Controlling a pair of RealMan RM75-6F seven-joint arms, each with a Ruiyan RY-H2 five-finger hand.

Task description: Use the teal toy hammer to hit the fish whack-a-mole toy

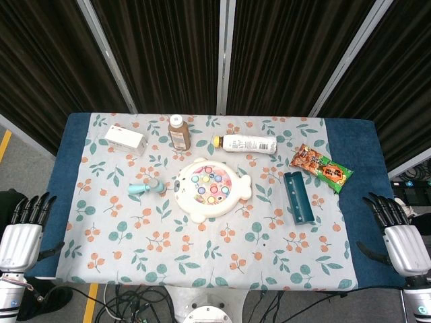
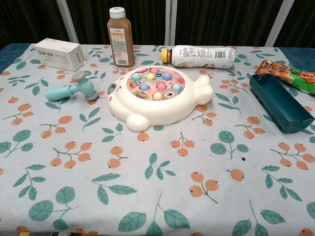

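Observation:
The teal toy hammer (image 1: 146, 188) (image 2: 74, 89) lies flat on the floral cloth, its handle pointing left and its head beside the toy. Just right of it sits the cream fish whack-a-mole toy (image 1: 210, 188) (image 2: 158, 96) with coloured pegs on top. My left hand (image 1: 23, 232) hovers off the table's front left corner, fingers spread, holding nothing. My right hand (image 1: 398, 232) hangs off the front right corner, also spread and empty. Both hands are far from the hammer and appear only in the head view.
Along the back stand a white box (image 1: 125, 139) (image 2: 60, 53), a brown bottle (image 1: 179, 132) (image 2: 120, 37) and a white bottle lying on its side (image 1: 248, 143) (image 2: 202, 56). A snack packet (image 1: 321, 167) (image 2: 290, 73) and a dark teal tray (image 1: 299, 196) (image 2: 279, 102) lie at the right.

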